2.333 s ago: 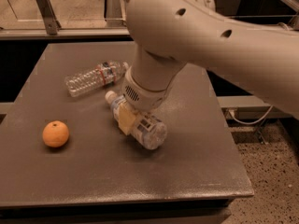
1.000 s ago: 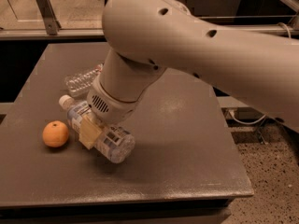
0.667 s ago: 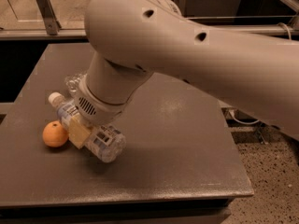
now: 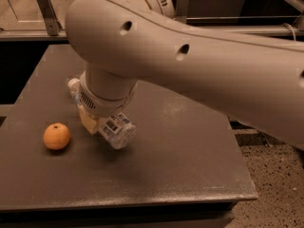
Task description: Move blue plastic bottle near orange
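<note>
Surface: dark grey table (image 4: 190, 165), matte, with a metal rail and glass panels behind it and speckled floor (image 4: 275, 208) at lower right. Item 1: robot arm (image 4: 199, 65), large, beige, reaching in from the right and covering much of the table's rear half, wrist pointing down at left of centre. Item 2: gripper (image 4: 96, 123), low over the table below the wrist, one yellowish finger (image 4: 88, 122) visible, clamped on the bottle's body. Item 3: blue plastic bottle (image 4: 118, 130), held tilted, its labelled base end pointing down and to the right, close above the table; a white cap (image 4: 73, 84) shows at the wrist's upper left, in line with it. Item 4: orange (image 4: 57, 136), resting on the table near the left edge, stem dimple up, left of the bottle, near it but not touching.
</note>
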Robot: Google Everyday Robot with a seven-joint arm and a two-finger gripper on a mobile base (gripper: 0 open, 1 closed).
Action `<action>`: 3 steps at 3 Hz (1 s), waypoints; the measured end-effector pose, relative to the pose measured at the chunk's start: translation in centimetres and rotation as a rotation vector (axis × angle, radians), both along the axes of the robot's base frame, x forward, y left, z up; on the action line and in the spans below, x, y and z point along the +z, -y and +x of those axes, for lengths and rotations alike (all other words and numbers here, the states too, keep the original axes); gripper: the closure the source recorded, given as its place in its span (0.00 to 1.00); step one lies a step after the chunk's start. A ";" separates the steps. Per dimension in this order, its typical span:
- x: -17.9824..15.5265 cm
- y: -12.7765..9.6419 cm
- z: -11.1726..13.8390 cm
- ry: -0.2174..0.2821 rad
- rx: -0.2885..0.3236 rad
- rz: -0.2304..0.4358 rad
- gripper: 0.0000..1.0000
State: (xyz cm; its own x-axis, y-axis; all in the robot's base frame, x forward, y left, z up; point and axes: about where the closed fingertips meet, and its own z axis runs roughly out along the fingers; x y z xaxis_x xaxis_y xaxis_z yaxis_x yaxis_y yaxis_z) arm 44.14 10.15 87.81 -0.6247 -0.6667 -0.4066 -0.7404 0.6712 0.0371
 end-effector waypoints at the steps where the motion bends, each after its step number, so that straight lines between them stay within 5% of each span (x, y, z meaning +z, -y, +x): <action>1: -1.2 1.1 0.8 -0.057 -0.025 -0.048 1.00; 2: -3.2 2.1 -0.1 -0.163 -0.021 -0.101 0.81; 3: -4.1 3.1 -0.8 -0.218 -0.035 -0.116 0.59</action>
